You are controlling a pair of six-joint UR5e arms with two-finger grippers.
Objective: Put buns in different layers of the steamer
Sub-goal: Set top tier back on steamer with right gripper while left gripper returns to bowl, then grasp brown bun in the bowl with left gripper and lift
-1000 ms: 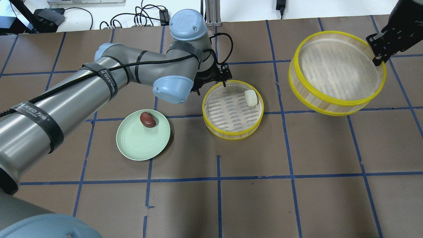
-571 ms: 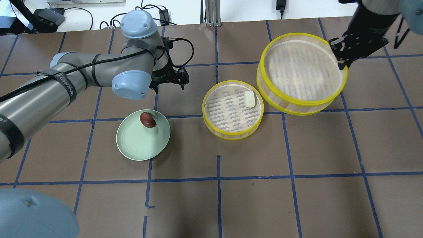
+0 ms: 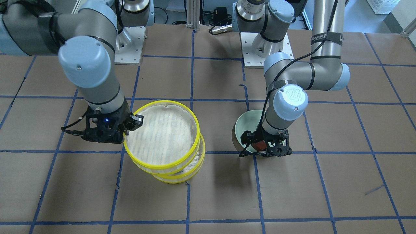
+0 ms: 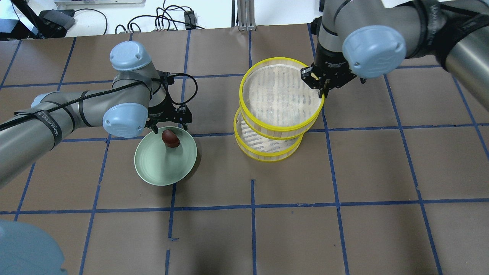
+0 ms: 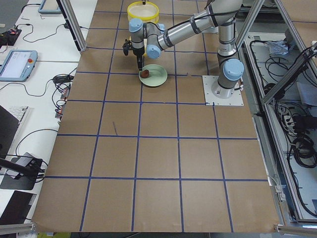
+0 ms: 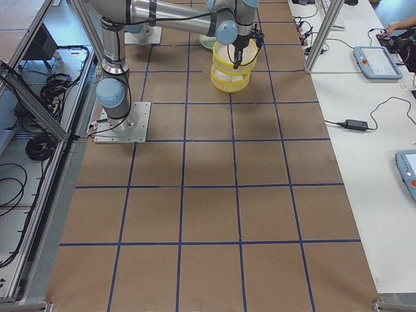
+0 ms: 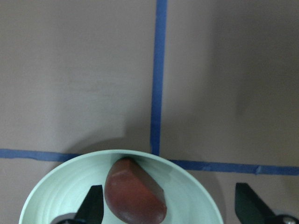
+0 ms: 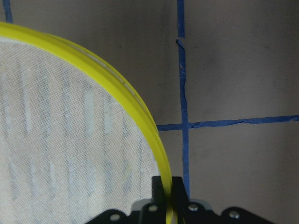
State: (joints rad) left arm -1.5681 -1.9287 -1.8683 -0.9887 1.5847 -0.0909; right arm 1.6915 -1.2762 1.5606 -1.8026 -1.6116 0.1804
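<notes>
Change: the right arm has swung the upper tray in from the right to over the lower tray. The left arm has come from beyond the bowl to its far rim.
Right fingers: closed on the upper tray's yellow rim at its far right.
Left fingers: spread wide and holding nothing, with the red bun between them.
Red bun: unmoved, in the bowl's far part, left of the trays.
White bun: earlier in the lower tray, now covered in every view.
Upper tray: tilted and offset to the far right. Whether it touches the lower tray cannot be told.
Tabletop: brown paper with a blue tape grid.
Room: cables lie past the far edge. The side views add benches with screens.
Views: the front view shows the tilt. The right wrist view shows the rim pinched.
</notes>
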